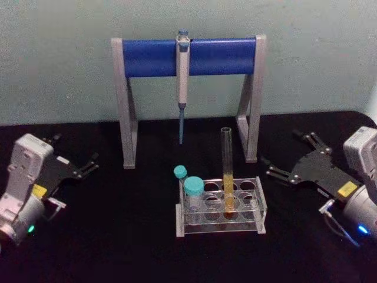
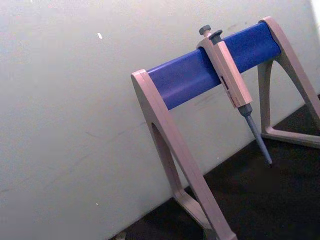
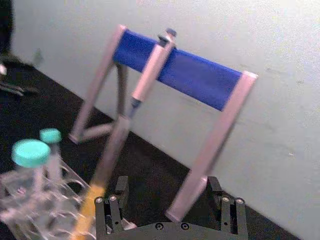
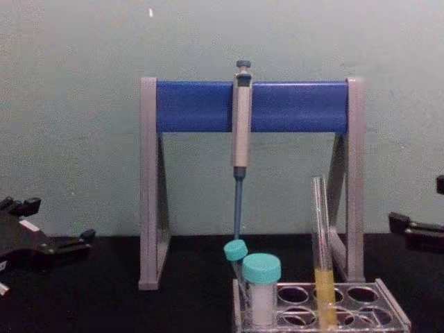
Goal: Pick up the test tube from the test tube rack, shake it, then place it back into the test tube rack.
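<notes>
Standing upright in the low clear-grey plastic test tube rack (image 1: 260,207), the long slim glass test tube (image 1: 227,168) of yellow liquid looks untouched, so lifting, shaking and returning it all lie ahead. The right gripper (image 1: 283,154) sits near the rack, spread wide and empty. The left gripper (image 1: 75,151) idles well apart, likewise spread and empty.

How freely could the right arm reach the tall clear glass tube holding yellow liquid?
Probably yes: the open right pincer lies right of the low clear plastic rack, the tube rises bare above it, and the teal-capped vials stand left of it. The left pincer is parked left.
</notes>
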Controlling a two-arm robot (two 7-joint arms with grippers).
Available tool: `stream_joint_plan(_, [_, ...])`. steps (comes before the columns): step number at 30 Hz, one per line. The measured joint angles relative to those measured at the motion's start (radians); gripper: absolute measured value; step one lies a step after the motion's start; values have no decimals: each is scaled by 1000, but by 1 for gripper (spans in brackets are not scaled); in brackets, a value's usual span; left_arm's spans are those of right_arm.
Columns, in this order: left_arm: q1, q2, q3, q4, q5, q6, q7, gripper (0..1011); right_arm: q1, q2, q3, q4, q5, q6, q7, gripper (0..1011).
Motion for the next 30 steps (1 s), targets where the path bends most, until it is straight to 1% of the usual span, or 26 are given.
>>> stream_joint_plan(2, [0,0,0,0,0,0,0,1001,2,-11,2,-1,29,-2,33,1000])
stream_joint_plan(3, [0,0,0,0,0,0,0,1001,5,-17,2,0,36,-2,43,1000])
stream_joint_plan(4, [0,0,0,0,0,0,0,1001,14,-28,0,5,48,-1,63,1000])
stream_joint_plan(6, [0,0,0,0,0,0,0,1001,21,-40,-2,11,62,1,81,1000])
stream_joint_plan(9, [0,0,0,0,0,0,0,1001,43,-70,-6,30,95,13,125,1000])
stream_joint_plan(11, [0,0,0,0,0,0,0,1001,48,-76,-7,34,103,18,134,1000])
stream_joint_plan(12, [0,0,0,0,0,0,0,1001,57,-88,-8,40,117,32,149,1000])
stream_joint_plan(14, [0,0,0,0,0,0,0,1001,66,-98,-8,47,130,48,162,1000])
stream_joint_plan(16, [0,0,0,0,0,0,0,1001,79,-113,-7,57,153,71,183,1000])
stream_joint_plan(17, [0,0,0,0,0,0,0,1001,87,-123,-4,64,170,88,197,1000])
stream_joint_plan(20, [0,0,0,0,0,0,0,1001,102,-141,2,79,198,118,221,1000])
stream_joint_plan(27, [0,0,0,0,0,0,0,1001,136,-171,6,106,219,173,249,1000])
stream_joint_plan(30, [0,0,0,0,0,0,0,1001,149,-178,1,115,220,198,250,1000])
